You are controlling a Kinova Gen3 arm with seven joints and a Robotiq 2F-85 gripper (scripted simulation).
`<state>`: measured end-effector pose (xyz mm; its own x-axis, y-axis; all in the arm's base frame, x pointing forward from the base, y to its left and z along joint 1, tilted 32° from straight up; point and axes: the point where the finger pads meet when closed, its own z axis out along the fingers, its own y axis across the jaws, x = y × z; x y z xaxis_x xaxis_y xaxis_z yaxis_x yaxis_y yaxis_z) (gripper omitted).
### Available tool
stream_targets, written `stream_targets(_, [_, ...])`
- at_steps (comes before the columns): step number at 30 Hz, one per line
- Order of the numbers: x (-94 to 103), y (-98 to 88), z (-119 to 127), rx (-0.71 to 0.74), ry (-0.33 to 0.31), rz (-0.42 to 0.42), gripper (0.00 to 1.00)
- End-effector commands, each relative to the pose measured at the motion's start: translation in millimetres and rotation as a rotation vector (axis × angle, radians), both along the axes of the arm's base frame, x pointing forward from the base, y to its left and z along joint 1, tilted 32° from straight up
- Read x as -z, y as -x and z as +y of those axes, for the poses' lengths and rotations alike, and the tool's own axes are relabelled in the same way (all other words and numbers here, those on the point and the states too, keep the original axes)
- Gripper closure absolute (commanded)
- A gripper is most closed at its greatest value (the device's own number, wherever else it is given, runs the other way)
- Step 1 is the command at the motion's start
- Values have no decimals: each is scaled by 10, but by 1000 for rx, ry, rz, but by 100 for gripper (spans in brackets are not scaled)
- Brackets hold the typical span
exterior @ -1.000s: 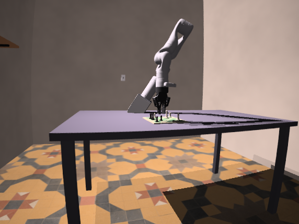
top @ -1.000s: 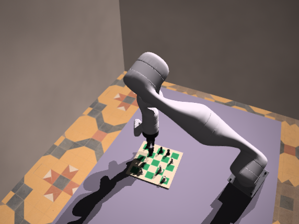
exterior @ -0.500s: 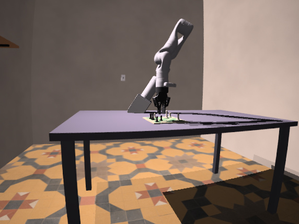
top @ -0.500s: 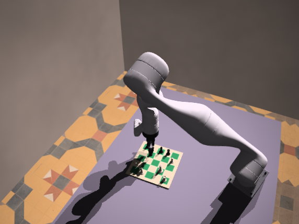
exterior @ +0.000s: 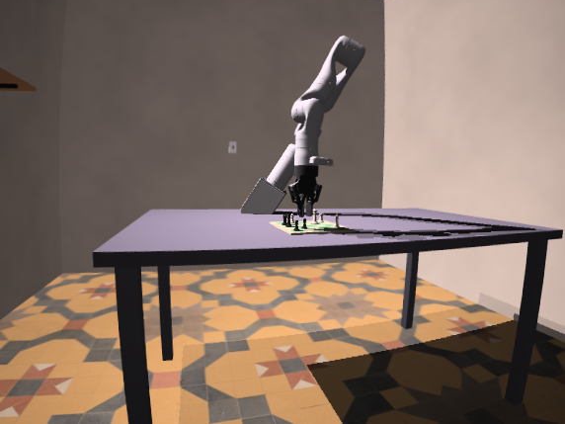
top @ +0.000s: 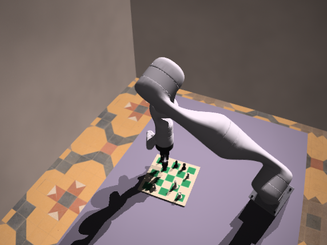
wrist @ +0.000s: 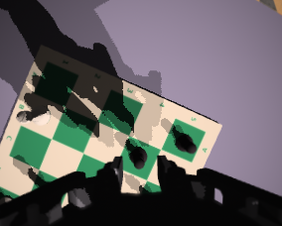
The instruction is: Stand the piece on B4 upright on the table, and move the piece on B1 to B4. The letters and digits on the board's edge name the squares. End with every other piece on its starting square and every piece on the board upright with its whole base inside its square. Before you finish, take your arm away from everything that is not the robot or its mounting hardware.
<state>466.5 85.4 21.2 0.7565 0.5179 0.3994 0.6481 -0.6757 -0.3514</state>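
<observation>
The green-and-cream chessboard [wrist: 106, 134] lies on the purple table; it also shows in the top view [top: 170, 180] and in the exterior view [exterior: 311, 226]. A black piece [wrist: 137, 157] stands on B4. My gripper [wrist: 140, 166] hangs just above it, partly open, with one finger on each side and not gripping; it also shows in the top view [top: 164, 161] and in the exterior view [exterior: 306, 208]. A white piece [wrist: 31, 117] sits on B1, partly in shadow. I cannot tell whether it is upright.
Another black piece [wrist: 185, 142] stands on A5, close to my right finger. Several more black and white pieces stand on other squares [top: 179, 196]. The arm's shadow covers the board's far corner. The table edge lies well away from the board.
</observation>
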Motion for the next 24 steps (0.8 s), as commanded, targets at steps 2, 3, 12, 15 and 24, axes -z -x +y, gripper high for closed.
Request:
stream_targets(2, [32, 1, 16, 0, 0, 2, 66])
stream_targets(3, [32, 1, 16, 0, 0, 2, 66])
stream_targets(12, [180, -14, 108, 0, 0, 2, 66])
stream_targets(15, [220, -18, 133, 0, 0, 2, 66])
stream_targets(24, [255, -21, 154, 0, 0, 2, 66])
